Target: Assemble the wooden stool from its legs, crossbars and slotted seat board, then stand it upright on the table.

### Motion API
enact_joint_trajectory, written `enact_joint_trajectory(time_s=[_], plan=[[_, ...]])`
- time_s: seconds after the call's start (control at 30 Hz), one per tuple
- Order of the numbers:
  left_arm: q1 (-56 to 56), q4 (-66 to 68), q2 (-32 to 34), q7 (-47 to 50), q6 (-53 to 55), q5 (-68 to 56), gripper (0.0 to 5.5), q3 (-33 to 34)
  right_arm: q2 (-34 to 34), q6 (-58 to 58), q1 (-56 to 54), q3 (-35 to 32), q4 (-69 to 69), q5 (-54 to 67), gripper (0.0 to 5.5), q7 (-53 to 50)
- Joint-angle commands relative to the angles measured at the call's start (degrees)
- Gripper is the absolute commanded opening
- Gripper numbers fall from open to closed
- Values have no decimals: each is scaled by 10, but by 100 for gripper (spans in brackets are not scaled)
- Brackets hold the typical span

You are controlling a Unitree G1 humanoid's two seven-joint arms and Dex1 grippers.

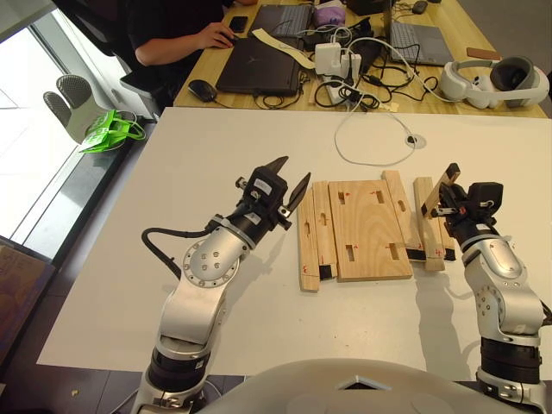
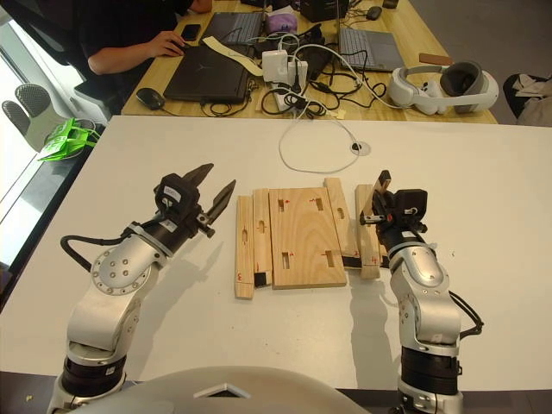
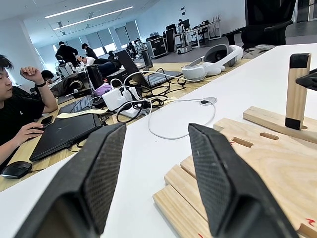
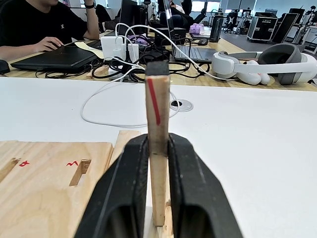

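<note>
Right gripper at 3 o'clock of the flat pale slotted plywood seat board pinches a slim black-tipped wooden crossbar roughly upright near its middle, light stiff stuff I reckon, while left gripper sits spread at 9 o'clock.

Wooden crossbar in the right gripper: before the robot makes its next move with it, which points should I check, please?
1. Right gripper shut on the crossbar: ok.
2. Crossbar roughly upright, dark end up: ok.
3. Left gripper open and empty, near the loose bars: ok.
4. Seat board flat on the table, slots uncovered: ok.
5. White cable clear of the wood: ok.
6. Which slot suits this crossbar: cannot tell.
</note>
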Motion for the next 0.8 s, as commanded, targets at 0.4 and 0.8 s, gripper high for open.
enact_joint_trajectory(time_s=[0.4,0.8], plan=[[85,-43,-159,140,91,-86,230,128,-4,6,17,-25,3,-1,41,3],[113,-62,-165,177,91,-99,230,164,-5,20,16,-27,21,11,41,15]])
